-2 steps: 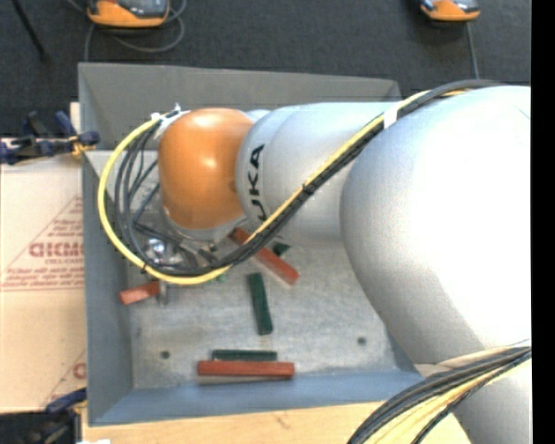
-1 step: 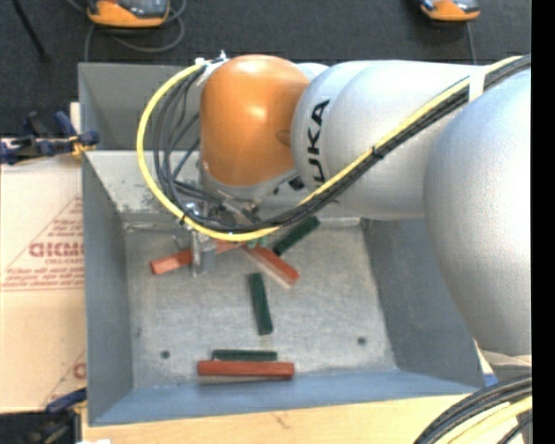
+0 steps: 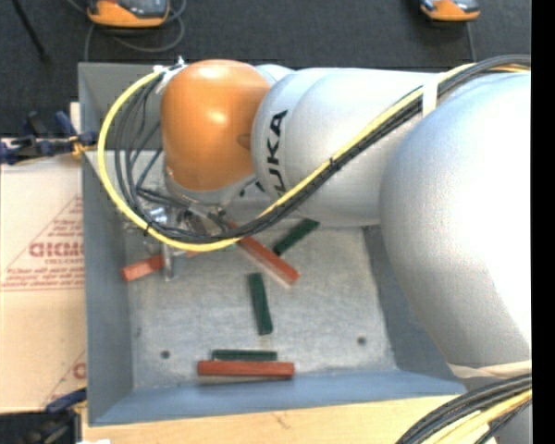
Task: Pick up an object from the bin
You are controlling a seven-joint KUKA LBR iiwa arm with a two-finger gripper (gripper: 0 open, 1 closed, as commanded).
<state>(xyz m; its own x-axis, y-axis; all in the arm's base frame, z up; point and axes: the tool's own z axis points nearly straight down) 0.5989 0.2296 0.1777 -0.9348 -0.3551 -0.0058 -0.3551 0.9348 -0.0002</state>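
- The pick looks not yet done. Nothing is seen lifted clear, and every piece in view lies on the floor of the bin (image 3: pixel 104 322).
- The hand (image 3: pixel 168 265) sits low at the bin's left side, under the arm's orange wrist cover (image 3: pixel 213 123) and near the left wall.
- Whether the hand is open or closed I cannot tell, because cables and the wrist hide most of it. No grip can be claimed.
- The nearest piece is a small orange block (image 3: pixel 141 270). It lies flat by the left wall, touching or just beside the hand on the wall side.
- Toward the bin's middle lie a longer orange-red bar (image 3: pixel 270 260) and a dark green bar (image 3: pixel 296 236), both partly under the arm.
- A second green bar (image 3: pixel 260 304) lies near the middle.
- A short green bar (image 3: pixel 244 355) and a red bar (image 3: pixel 245 370) lie side by side along the wall at the bottom of the view, well apart from the hand.
- As I judge it, what is left is to secure one piece, most likely the small orange block, and raise it out.
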